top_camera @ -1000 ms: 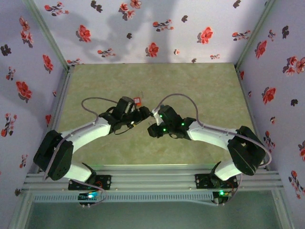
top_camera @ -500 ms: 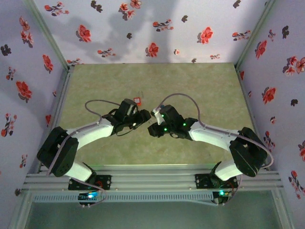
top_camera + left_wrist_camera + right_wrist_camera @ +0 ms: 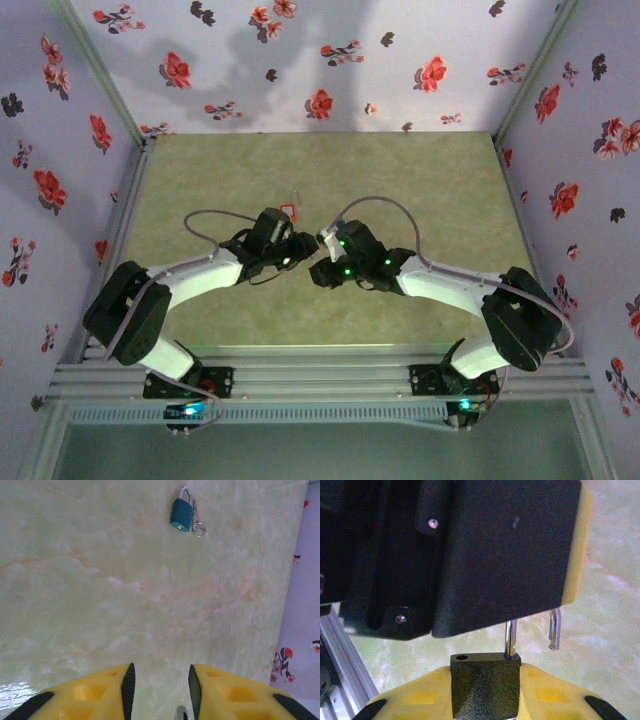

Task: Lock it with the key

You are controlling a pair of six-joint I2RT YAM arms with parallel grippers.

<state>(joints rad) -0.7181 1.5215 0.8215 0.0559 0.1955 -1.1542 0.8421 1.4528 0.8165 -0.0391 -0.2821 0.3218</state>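
Yellow-fingered right gripper (image 3: 485,672) is clamping a dark padlock (image 3: 485,687), shackle open, directly facing the left gripper (image 3: 161,680), whose narrowly parted jaws may or may not be pinching the key (image 3: 181,713).

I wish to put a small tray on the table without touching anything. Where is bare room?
Bare table runs along the back wall, and between the right arm and the right wall. The near strip by the rail is free too. The centre is crowded: the arms meet there, with the red padlock beyond the left arm.
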